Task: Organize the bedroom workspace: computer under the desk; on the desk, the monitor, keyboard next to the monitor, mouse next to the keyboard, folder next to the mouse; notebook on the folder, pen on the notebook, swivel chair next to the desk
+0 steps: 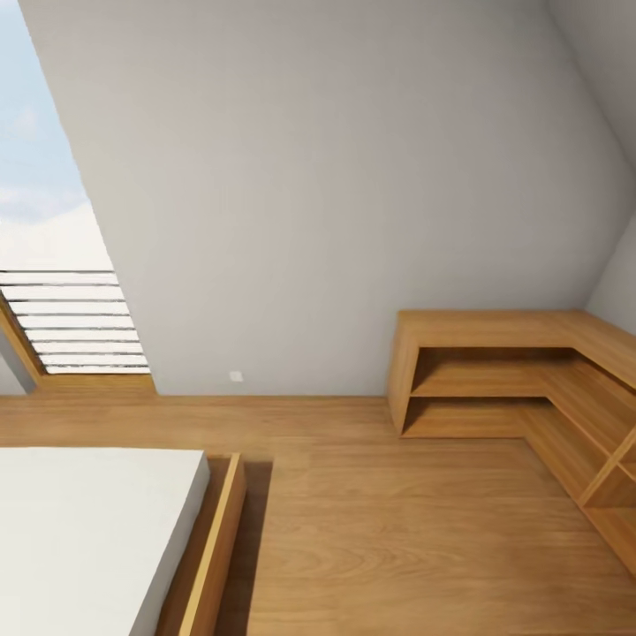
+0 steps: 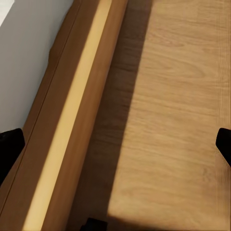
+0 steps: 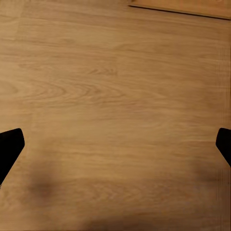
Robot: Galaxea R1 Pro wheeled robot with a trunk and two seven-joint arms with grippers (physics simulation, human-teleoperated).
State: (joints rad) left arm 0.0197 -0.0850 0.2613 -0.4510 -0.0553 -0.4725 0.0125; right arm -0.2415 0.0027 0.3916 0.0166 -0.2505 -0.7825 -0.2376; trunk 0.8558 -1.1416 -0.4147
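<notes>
A white-mattressed bed (image 1: 97, 530) in a wooden frame (image 2: 72, 125) flanks the wooden floor (image 1: 380, 530); an L-shaped corner shelf (image 1: 530, 380) (bare) stands opposite. Left end effector (image 2: 115, 144) and right end effector (image 3: 115, 144) both spread apart, holding nothing.

In the left wrist view, the left tool (image 2: 115, 144) is seen with its two dark fingertips (image 2: 9, 147) set wide apart at opposite sides of the picture, nothing being held between them. It is pointed down at the floor (image 2: 178, 120), beside the wooden bed frame (image 2: 72, 120). In the right wrist view, the right tool (image 3: 115, 149) is likewise spread wide, its fingertips (image 3: 9, 147) at opposite sides, aimed down over bare floor with nothing gripped.
</notes>
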